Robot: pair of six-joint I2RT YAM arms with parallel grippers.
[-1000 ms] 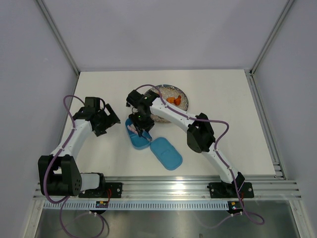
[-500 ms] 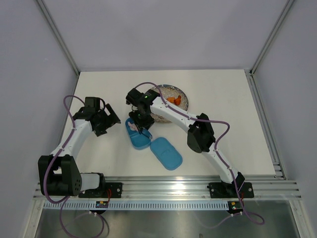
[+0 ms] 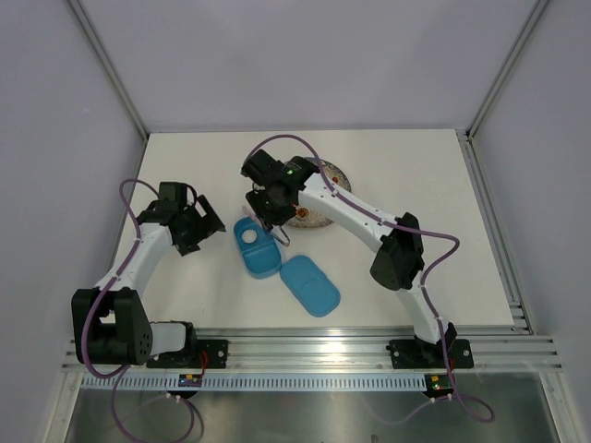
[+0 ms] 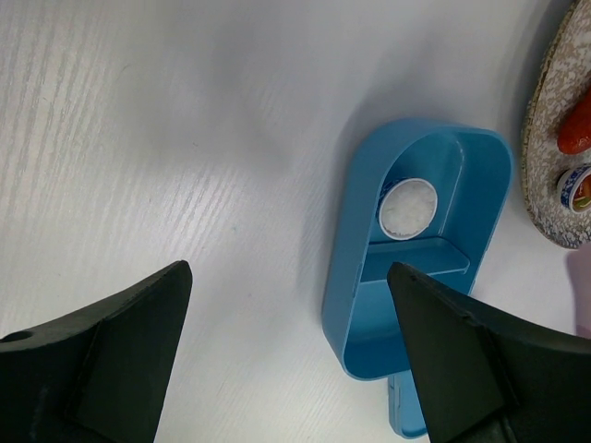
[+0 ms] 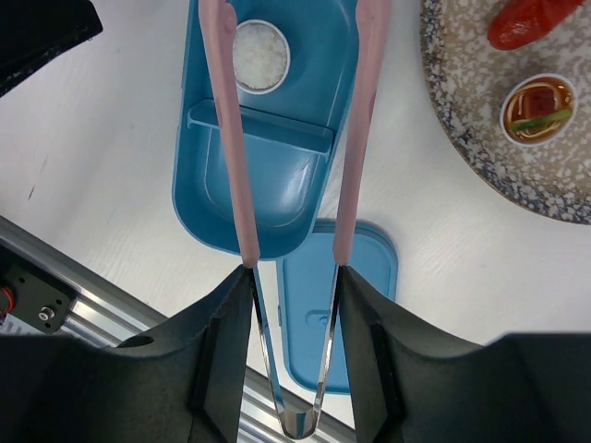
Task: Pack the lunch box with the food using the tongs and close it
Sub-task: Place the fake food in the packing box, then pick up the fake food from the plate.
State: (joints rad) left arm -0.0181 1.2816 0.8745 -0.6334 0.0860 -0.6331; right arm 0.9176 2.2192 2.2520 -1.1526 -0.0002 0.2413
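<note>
The blue lunch box (image 3: 256, 249) lies open on the table, its flat lid (image 3: 309, 285) just beside it toward the near edge. One small cup of white rice (image 4: 408, 207) sits in the far compartment; the near compartment (image 5: 268, 189) is bare. My right gripper (image 5: 291, 277) is shut on the pink tongs (image 5: 228, 138), whose two arms are spread above the box with nothing between their tips. In the top view that gripper (image 3: 271, 209) hangs between box and plate. My left gripper (image 4: 286, 277) is open and holds nothing, left of the box.
The speckled plate (image 5: 480, 138) stands behind and to the right of the box. It carries a red sausage (image 5: 531, 20) and a small cup of sauce (image 5: 540, 109). The aluminium rail (image 3: 314, 349) runs along the near edge.
My right gripper has lifted the tongs off the lunch box and swung back toward the plate. The cup of white rice now shows in the box. The left arm has not moved.
</note>
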